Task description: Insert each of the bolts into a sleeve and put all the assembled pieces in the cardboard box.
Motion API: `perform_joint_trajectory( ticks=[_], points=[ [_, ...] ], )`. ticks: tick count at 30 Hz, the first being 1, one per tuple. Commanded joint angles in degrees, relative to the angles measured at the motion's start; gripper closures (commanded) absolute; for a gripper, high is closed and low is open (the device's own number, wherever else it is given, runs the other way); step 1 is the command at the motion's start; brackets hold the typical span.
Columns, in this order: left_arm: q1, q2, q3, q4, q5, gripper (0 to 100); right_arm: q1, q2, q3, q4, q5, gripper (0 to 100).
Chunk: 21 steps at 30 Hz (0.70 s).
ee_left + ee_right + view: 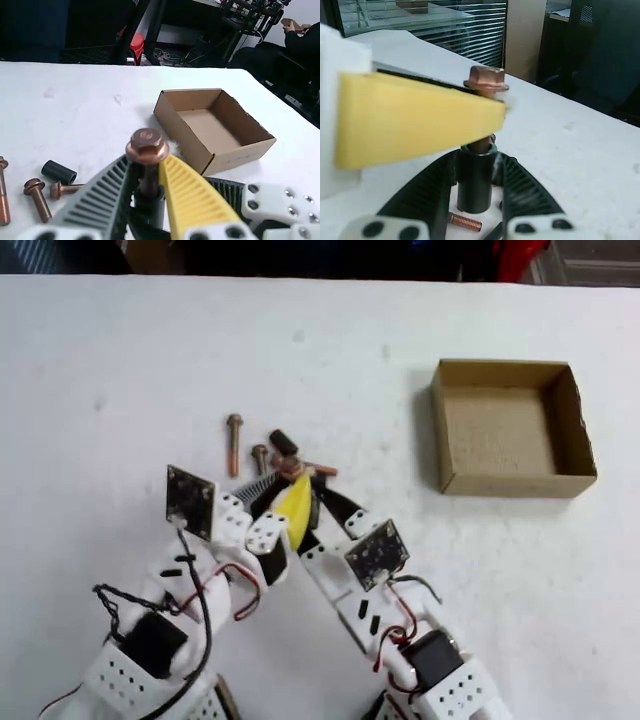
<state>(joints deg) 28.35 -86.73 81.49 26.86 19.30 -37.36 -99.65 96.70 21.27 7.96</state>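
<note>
My left gripper [146, 165], with one grey and one yellow finger, is shut on the shank of a copper bolt [146, 145] just under its hex head. The bolt stands upright, its lower end inside a black sleeve [475, 175]. My right gripper [475, 172], black-fingered, is shut on that sleeve from the opposite side. In the high view both grippers meet at the held bolt and sleeve [290, 472], left of the cardboard box [500, 483]. The box is open and holds nothing I can see.
Loose on the table beyond the grippers lie a long bolt [233, 443], a short bolt [260, 458], a black sleeve [283, 442] and another bolt [322, 470]. The table's white surface [380, 360] stretches between them and the box.
</note>
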Motion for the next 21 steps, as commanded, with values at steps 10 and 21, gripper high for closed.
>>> perform_joint_trajectory(
  ticks=[10, 21],
  points=[
    [0.8, -0.6, 3.1, -0.5, 0.3, 98, 1.8, -0.4, 0.4, -0.2, 1.3, 98.1],
    [0.8, -0.6, 3.3, -0.3, 0.2, 97, 1.8, -0.4, 0.4, -0.2, 1.3, 98.1]
  ],
)
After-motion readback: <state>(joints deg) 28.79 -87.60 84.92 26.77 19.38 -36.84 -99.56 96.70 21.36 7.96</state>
